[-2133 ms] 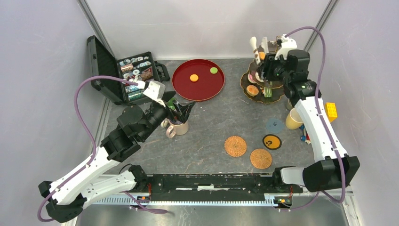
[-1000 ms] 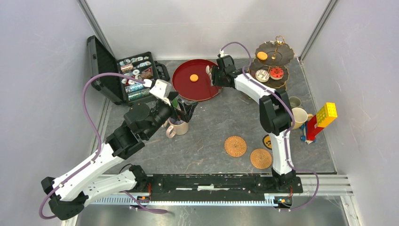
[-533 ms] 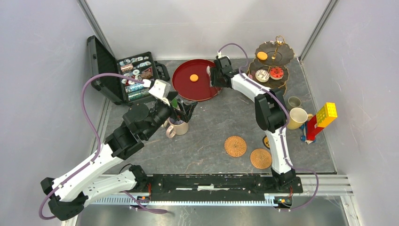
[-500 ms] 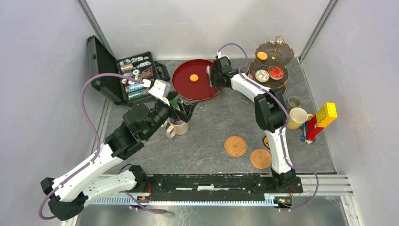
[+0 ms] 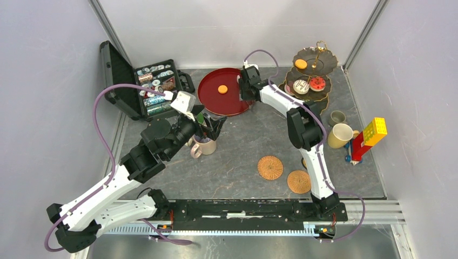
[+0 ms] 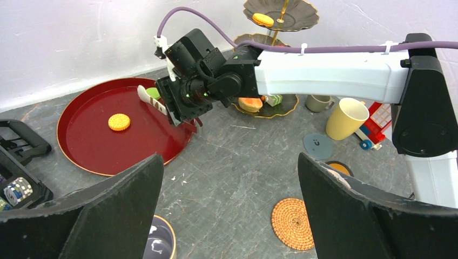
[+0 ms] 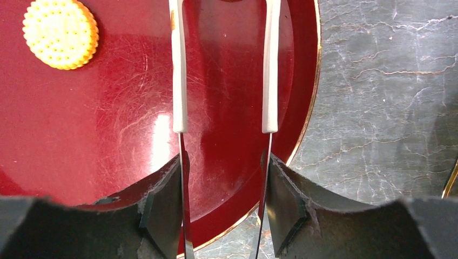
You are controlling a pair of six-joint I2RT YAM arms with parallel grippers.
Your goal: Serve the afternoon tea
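Note:
My right gripper (image 5: 246, 89) is over the right side of the round red tray (image 5: 216, 102) and is shut on metal tongs with white tips (image 7: 178, 81). In the left wrist view a green cake (image 6: 154, 93) sits between the tong tips. An orange cake (image 5: 222, 89) lies on the tray. The dark three-tier stand (image 5: 310, 70) at the back right carries an orange cake (image 5: 301, 63), a red one (image 5: 318, 83) and a white one. My left gripper (image 5: 210, 127) is open above the beige mug (image 5: 205, 145). The yellow mug (image 5: 339, 135) and the small grey mug (image 5: 338, 116) stand at the right.
An open black case (image 5: 156, 86) of small items stands at the back left. Two woven coasters (image 5: 270, 167) lie in front, with flat coasters behind the right arm. Toy bricks (image 5: 372, 132) stand at the right edge. Walls close in on three sides.
My right arm swung from the stand over to the red tray, then edged slightly left. The green cake no longer lies free on the tray. My left arm stayed still.

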